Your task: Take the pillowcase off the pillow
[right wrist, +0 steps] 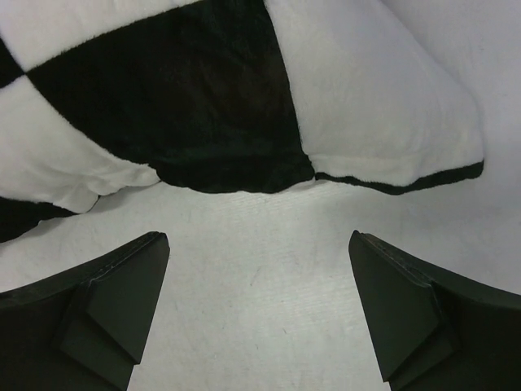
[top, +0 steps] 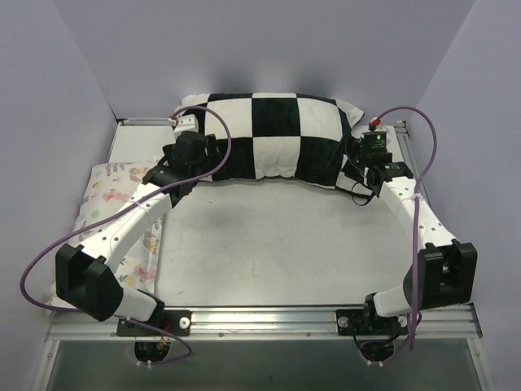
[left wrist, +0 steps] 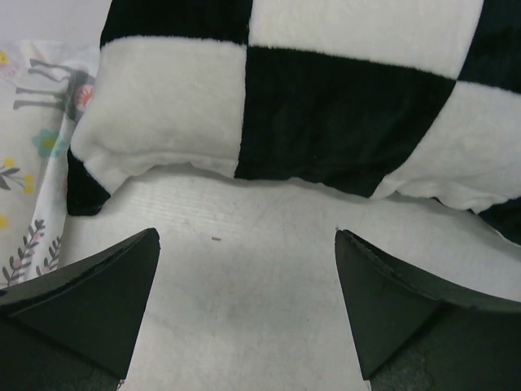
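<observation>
The pillow (top: 273,134) lies across the desk's (top: 277,244) upper middle; left tool (left wrist: 247,240) and right tool (right wrist: 259,240), both spread apart, face its edge.

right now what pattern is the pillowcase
The pillowcase has a coloured flower and animal print on white, clearest in the left wrist view.

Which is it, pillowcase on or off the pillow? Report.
Off. The pillowcase lies flat and empty at the left of the table; the pillow lies bare at the back.
</observation>
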{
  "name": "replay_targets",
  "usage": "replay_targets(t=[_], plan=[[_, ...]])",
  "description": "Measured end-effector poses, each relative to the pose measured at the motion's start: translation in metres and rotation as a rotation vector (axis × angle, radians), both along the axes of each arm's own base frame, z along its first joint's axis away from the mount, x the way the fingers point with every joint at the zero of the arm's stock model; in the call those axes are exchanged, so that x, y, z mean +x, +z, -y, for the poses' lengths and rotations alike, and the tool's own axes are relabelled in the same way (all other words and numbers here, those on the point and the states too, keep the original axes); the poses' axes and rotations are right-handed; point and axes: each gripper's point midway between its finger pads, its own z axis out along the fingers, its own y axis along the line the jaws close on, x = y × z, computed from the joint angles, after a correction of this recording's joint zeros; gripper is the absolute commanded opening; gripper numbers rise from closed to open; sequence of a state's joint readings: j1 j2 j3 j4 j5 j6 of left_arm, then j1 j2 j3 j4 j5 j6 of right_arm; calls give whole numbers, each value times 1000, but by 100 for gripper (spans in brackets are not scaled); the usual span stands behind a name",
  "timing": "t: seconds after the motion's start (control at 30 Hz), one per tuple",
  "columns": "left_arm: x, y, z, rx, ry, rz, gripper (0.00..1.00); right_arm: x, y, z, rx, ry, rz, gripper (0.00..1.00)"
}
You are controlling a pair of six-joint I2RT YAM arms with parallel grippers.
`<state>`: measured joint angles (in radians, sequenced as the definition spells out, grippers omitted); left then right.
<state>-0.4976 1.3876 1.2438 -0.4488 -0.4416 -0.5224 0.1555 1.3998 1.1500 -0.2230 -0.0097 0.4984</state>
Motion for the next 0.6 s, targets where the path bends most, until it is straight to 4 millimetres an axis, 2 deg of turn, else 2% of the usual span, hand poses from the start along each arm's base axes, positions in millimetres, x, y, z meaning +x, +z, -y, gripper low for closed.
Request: replay_targets(t=[0.13, 0.23, 0.47, 0.6], plan=[[39, -5, -11, -6, 30, -1, 97, 23, -15, 4, 58, -2, -24, 100], [59, -14, -25, 4, 57, -8, 98, 37, -24, 11, 77, -18, -27, 100], [87, -56, -59, 19, 105, -72, 97, 50, -34, 23, 82, -46, -10, 100], [91, -86, -67, 30, 111, -115, 98, 55, -48, 24, 73, -55, -3, 100]])
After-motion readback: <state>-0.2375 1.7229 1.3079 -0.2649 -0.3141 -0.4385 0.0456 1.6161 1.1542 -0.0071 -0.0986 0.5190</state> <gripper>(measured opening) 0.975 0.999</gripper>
